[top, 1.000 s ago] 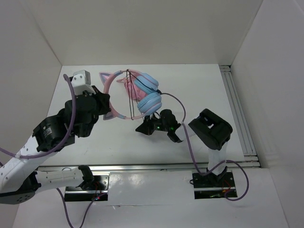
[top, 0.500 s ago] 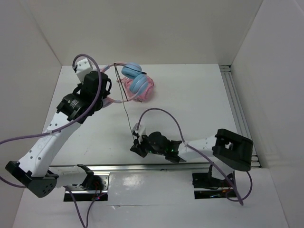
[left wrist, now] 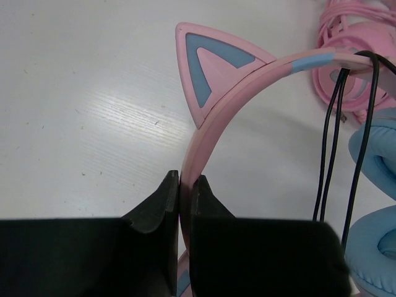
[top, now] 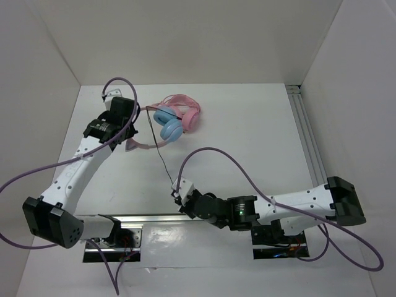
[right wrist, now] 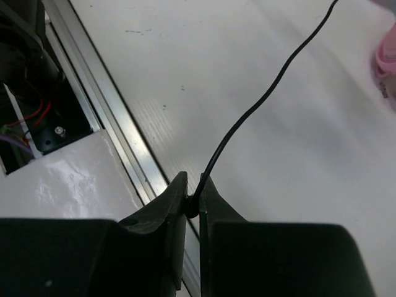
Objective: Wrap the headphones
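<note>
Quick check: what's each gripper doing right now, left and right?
Left gripper: closed on the headband.
Right gripper: closed on the cable.

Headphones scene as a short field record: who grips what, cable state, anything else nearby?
left gripper: shut on the pink headband, just below a cat ear
right gripper: shut on the black cable, by the near edge of the table
headphones: blue ear cups lie beside the all-pink headphones
cable: several strands looped over the headband, then one strand runs to the right gripper
wrap status: partly done, free cable remains
</note>
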You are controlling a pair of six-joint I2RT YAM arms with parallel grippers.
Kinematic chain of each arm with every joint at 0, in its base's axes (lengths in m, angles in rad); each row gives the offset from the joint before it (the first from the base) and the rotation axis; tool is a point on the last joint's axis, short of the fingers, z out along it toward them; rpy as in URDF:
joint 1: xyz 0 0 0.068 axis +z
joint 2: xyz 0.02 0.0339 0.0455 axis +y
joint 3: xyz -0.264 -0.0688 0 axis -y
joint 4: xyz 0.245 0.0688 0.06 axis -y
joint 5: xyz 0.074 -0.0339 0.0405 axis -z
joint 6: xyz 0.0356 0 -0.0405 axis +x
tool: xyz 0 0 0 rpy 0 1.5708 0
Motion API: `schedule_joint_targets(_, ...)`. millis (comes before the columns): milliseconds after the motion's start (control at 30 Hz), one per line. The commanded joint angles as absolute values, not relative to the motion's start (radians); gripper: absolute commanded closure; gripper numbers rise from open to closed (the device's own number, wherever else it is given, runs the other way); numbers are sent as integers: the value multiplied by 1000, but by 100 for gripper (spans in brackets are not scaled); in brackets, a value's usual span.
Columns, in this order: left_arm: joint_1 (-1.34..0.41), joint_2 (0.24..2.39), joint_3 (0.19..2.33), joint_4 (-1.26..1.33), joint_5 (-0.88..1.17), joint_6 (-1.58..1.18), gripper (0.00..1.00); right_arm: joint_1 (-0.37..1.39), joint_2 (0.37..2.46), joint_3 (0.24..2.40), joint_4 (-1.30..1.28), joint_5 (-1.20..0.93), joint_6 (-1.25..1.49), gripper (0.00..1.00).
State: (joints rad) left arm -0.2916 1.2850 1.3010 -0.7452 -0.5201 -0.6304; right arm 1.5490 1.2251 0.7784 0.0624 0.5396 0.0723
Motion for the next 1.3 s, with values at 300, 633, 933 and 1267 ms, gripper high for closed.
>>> schedule_joint_targets(300,-536,1330,1212,-607,-482,-551,100,1582,1201,1005,-278,620,-106,100)
schedule_joint_targets(633,-718,1201,983,-518,-315,-489,100,1582,1170,1061,-328,879,-156,100)
schedule_joint_targets(933,-877,1011,1006,-780,-91,-388,100,1582,1134,1072,-433,1009,-133,100)
schedule_joint_targets(1267,-960,928,1095,-922,-43,-339,100,1555,1092,1039,-413,1143,-144,100)
